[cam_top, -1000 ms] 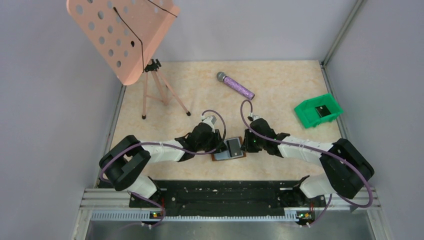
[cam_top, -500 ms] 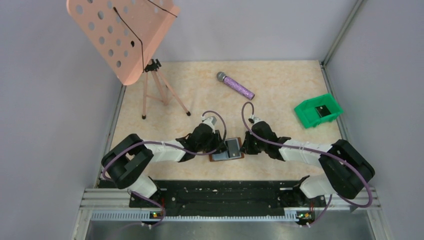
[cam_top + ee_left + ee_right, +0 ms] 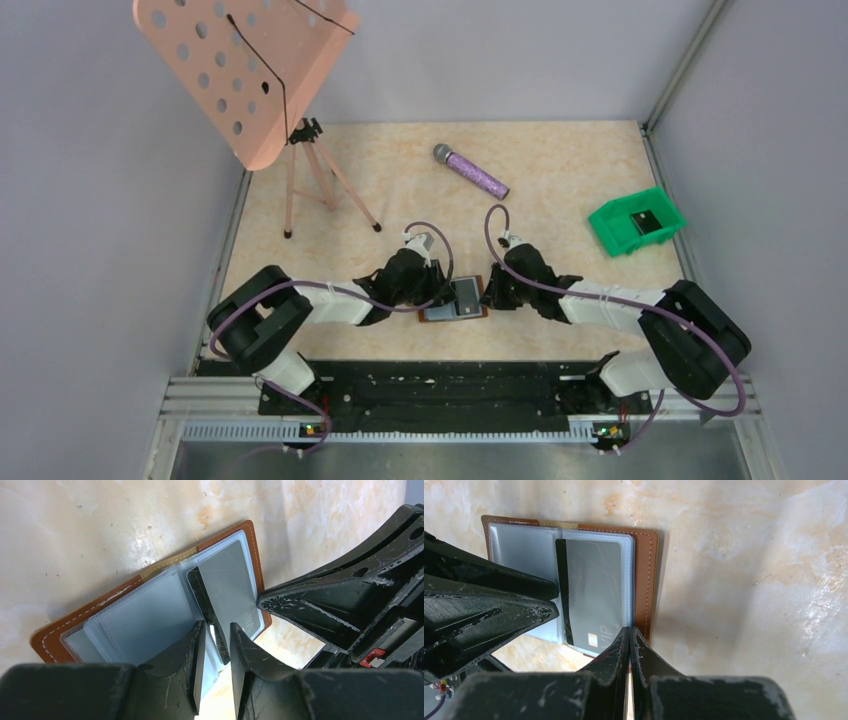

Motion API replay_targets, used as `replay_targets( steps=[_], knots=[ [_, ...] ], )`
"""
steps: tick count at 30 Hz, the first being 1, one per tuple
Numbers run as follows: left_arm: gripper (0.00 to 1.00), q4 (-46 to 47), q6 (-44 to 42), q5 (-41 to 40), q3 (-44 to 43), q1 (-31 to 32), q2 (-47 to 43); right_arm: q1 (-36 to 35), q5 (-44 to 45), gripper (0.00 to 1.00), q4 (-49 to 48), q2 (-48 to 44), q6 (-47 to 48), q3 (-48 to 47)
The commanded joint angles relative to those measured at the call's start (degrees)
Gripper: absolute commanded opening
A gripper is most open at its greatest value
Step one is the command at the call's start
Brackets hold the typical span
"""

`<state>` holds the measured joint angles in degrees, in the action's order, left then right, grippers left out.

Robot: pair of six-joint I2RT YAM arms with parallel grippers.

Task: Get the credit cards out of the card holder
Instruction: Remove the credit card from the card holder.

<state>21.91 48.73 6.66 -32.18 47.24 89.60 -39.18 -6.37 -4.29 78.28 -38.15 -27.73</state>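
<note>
The brown card holder (image 3: 478, 313) lies open on the table between both grippers, its clear grey-blue sleeves facing up (image 3: 135, 622). A grey credit card (image 3: 594, 587) marked VIP sits in the right sleeve (image 3: 227, 580). My left gripper (image 3: 216, 630) rests over the middle of the holder, its jaws a narrow gap apart astride the card's dark stripe (image 3: 443, 294). My right gripper (image 3: 630, 630) is shut, its tips at the near right corner of the sleeve beside the leather edge (image 3: 487, 294). Whether it pinches anything does not show.
A green bin (image 3: 610, 222) holding a dark card stands at the right. A purple microphone (image 3: 472, 172) lies at the back. A pink music stand (image 3: 250, 70) on a tripod occupies the back left. Grey walls enclose the table.
The right gripper's jaws have closed fully, and it has edged left against the holder. The holder has slid slightly left. The left gripper's opening is unchanged.
</note>
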Motion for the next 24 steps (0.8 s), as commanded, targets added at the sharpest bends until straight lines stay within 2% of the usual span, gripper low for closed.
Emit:
replay_targets(
  steps=[1,8,11,16,24],
  knots=[
    [0.31,2.4,0.5,0.5,0.4,-0.1,1.8,0.6,-0.6,0.00,1.1,-0.7,-0.3,1.4],
    [0.31,1.3,1.2,0.4,-0.2,-0.1,1.6,0.6,-0.4,0.00,3.9,-3.2,-0.5,-0.5],
    [0.31,0.5,1.0,0.1,-0.5,-0.1,0.9,0.6,-0.2,0.08,6.5,-5.8,-0.8,-2.5],
    [0.30,-1.1,0.4,0.1,-1.2,-0.1,0.1,0.6,0.5,0.11,9.9,-8.6,-0.5,-6.2],
    [0.31,-2.9,0.2,-0.9,-0.8,-0.1,-2.9,0.6,-1.7,0.20,7.1,-6.0,-0.9,-7.5]
  ],
)
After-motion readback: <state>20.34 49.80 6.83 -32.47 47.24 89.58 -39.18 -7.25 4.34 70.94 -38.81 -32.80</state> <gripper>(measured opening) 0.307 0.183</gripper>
